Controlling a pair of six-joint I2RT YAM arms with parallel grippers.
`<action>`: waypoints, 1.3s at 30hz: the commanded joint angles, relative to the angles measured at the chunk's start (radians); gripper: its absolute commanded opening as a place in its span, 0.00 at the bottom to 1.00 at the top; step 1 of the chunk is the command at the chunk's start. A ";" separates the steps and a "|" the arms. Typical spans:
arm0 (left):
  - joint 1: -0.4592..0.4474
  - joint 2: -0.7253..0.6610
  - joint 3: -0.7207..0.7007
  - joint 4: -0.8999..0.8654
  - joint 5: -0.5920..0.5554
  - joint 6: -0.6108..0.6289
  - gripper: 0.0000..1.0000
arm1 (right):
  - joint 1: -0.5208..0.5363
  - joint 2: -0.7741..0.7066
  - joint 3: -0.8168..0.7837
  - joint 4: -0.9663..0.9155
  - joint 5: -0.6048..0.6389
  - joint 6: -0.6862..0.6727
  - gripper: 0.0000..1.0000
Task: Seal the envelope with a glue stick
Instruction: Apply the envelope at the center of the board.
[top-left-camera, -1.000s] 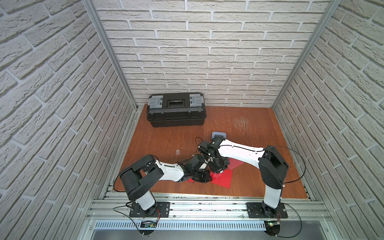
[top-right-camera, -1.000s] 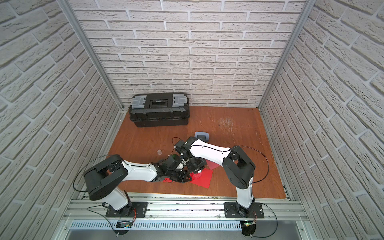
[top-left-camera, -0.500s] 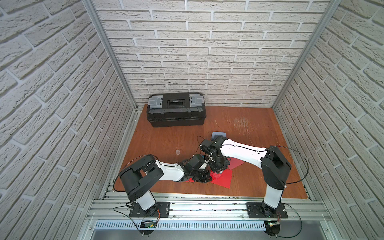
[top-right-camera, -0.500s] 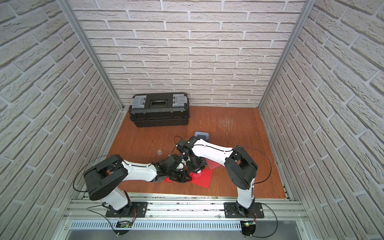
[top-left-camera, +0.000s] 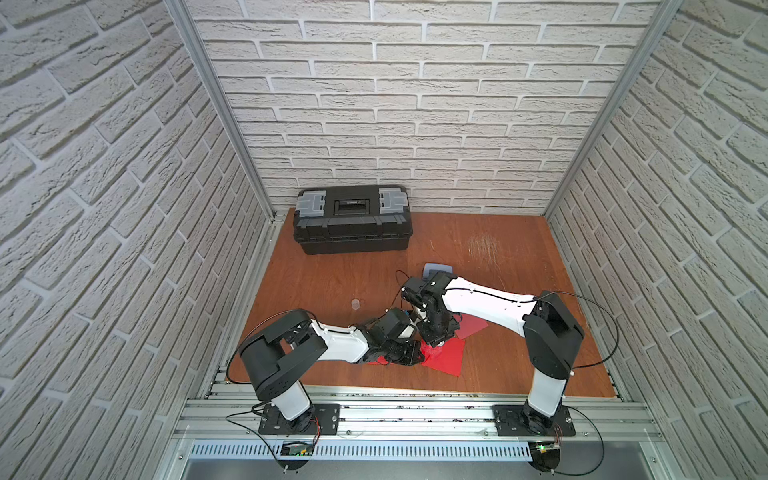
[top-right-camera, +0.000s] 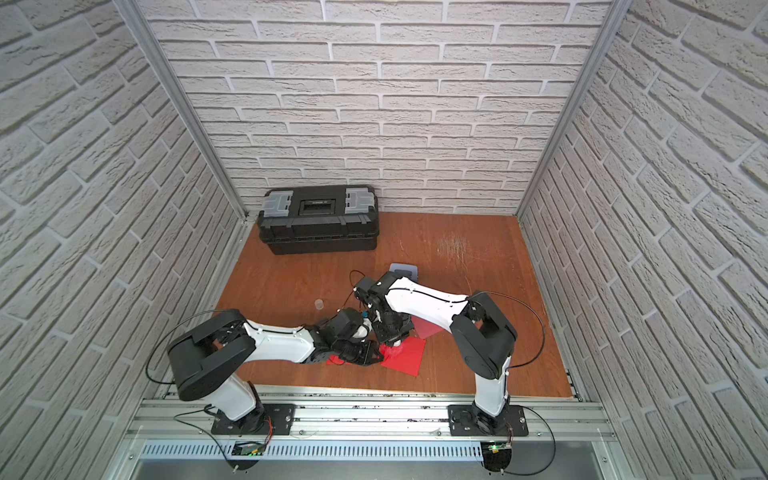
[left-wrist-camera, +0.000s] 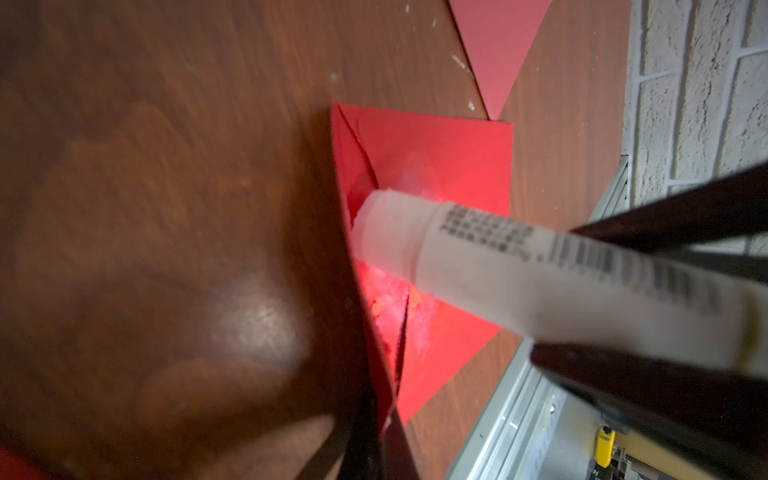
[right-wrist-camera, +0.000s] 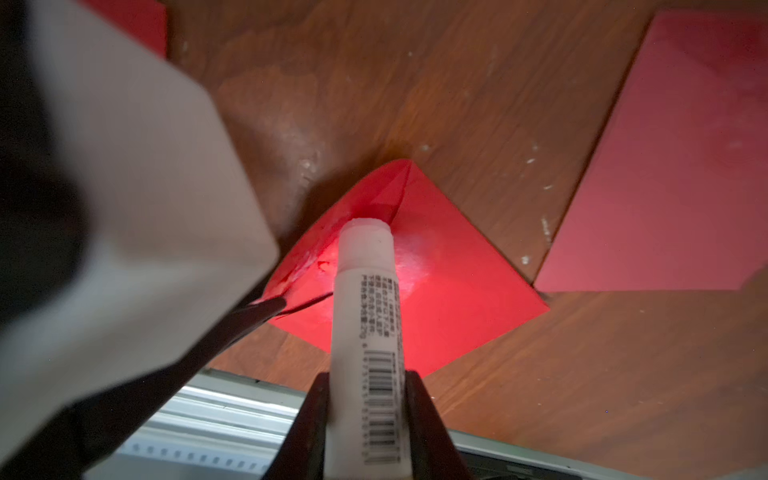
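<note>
A red envelope lies near the table's front edge. My left gripper is shut on the tip of the envelope's flap and holds it lifted off the body. My right gripper is shut on the glue stick, a white tube with a barcode label and no cap on. Its tip rests on the envelope just under the raised flap, where shiny smears show.
A second, pinkish red sheet lies right of the envelope. A small clear cap stands to the left. A grey-blue hole punch sits behind my right wrist, a black toolbox at the back wall.
My right arm has shifted slightly to the right with the glue stick on the envelope. The left gripper keeps its hold on the flap in the same place.
</note>
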 joint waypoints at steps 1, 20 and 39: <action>0.003 0.037 -0.024 -0.156 -0.044 0.027 0.01 | 0.003 0.038 0.013 -0.091 0.191 0.010 0.03; 0.003 0.038 -0.020 -0.162 -0.046 0.030 0.01 | 0.004 -0.007 -0.032 -0.049 -0.001 -0.022 0.03; 0.004 0.040 -0.018 -0.159 -0.049 0.028 0.01 | 0.009 -0.045 -0.092 0.093 -0.308 -0.034 0.03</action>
